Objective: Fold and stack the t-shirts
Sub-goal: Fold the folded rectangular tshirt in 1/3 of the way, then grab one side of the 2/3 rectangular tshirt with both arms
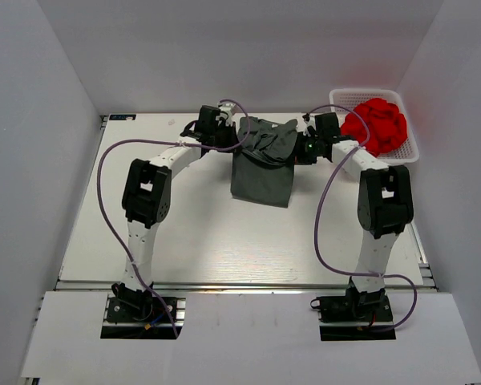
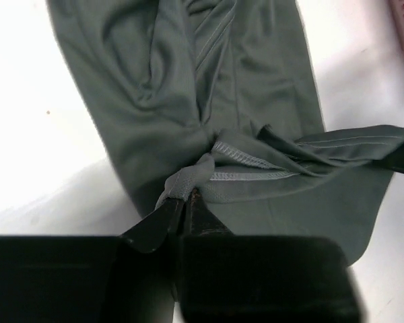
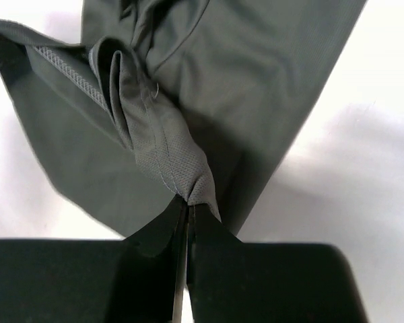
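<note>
Left tool point(image 2: 186, 202) and right tool point(image 3: 186, 205) each pinch a bunched edge of the charcoal t-shirt point(image 1: 263, 172), which hangs onto the counter point(image 1: 216, 241) just left of the white basket point(image 1: 349, 98). Move both level and together, cloth taut, so the fold lands flat.

A bunched, stitched fold of the grey t-shirt point(image 3: 209, 101) is clamped between the right gripper point(image 3: 186, 205) fingertips, above the white table point(image 3: 350, 168).

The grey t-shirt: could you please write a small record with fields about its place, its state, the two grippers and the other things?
shirt: grey t-shirt, far middle of table, far edge bunched
left gripper: shut on a hem fold
right gripper: shut on a seam fold
also: white basket with red cloth, far right
</note>
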`<state>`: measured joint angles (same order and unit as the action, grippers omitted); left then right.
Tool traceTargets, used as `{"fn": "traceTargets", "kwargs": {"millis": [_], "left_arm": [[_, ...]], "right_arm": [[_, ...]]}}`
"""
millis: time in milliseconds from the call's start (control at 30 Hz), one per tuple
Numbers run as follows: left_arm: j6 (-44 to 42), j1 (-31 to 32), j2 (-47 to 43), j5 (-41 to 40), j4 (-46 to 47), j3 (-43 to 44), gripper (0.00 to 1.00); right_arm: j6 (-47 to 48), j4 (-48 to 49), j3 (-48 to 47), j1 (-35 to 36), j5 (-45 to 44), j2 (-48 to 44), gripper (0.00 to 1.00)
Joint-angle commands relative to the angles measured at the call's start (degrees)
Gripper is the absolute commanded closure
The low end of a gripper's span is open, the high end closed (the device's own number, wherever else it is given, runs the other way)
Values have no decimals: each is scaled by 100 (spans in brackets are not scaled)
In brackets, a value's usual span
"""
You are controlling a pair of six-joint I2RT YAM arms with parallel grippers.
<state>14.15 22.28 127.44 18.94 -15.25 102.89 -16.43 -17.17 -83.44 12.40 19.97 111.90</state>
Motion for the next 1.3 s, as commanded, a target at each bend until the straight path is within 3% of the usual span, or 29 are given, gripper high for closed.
{"fn": "traceTargets", "kwargs": {"millis": [0, 33, 67, 100, 133, 167, 200, 267, 367, 567, 733, 867, 1033, 1233, 1267], "left_arm": [[-237, -145, 113, 540, 941, 126, 83], [-237, -198, 210, 662, 1110, 195, 71], [-238, -198, 333, 716, 1138, 344, 35], [-238, -268, 508, 803, 946, 607, 2], [-238, -347, 945, 1083, 736, 1323, 0], [-290, -347, 1158, 1190, 525, 1713, 0], [-290, -408, 1335, 1269, 105, 2073, 0], [-343, -470, 1529, 1463, -127, 2700, 0], [-413, -471, 1136, 1701, 117, 2062, 0], [-694, -401, -315, 1350, 373, -204, 0], [-870, -347, -500, 1436, -197, -673, 0], [-923, -287, -860, 1429, -41, -1734, 0], [-870, -224, -1256, 1270, 302, -2764, 14], [-984, -31, -1089, 1340, 303, -2818, 41], [-985, 21, -994, 1401, 303, -2818, 46]], "right_arm": [[175, 477, -513, -167, 174, 357, 100], [175, 495, -637, -177, 226, 559, 95], [157, 391, -934, -220, 271, 666, 74], [140, 390, -1216, -282, 410, 928, 60], [114, 364, -1323, -326, 551, 1000, 46], [105, 372, -1559, -344, 622, 1044, 19], [148, 303, -1805, -414, 692, 1184, 10], [245, 179, -2114, -432, 877, 1220, 10], [473, 12, -1967, -388, 1018, 950, 10], [290, 758, 122, -353, 1211, -27, 10], [70, 899, 1127, -353, 1097, -668, 10], [-150, 1058, 2129, -309, 1229, -1073, 10], [-230, 1171, 2587, -230, 1352, -1091, 11], [-431, 1409, 2631, -72, 1475, -635, 27], [-440, 1444, 2631, -19, 1484, -573, 33]]}}
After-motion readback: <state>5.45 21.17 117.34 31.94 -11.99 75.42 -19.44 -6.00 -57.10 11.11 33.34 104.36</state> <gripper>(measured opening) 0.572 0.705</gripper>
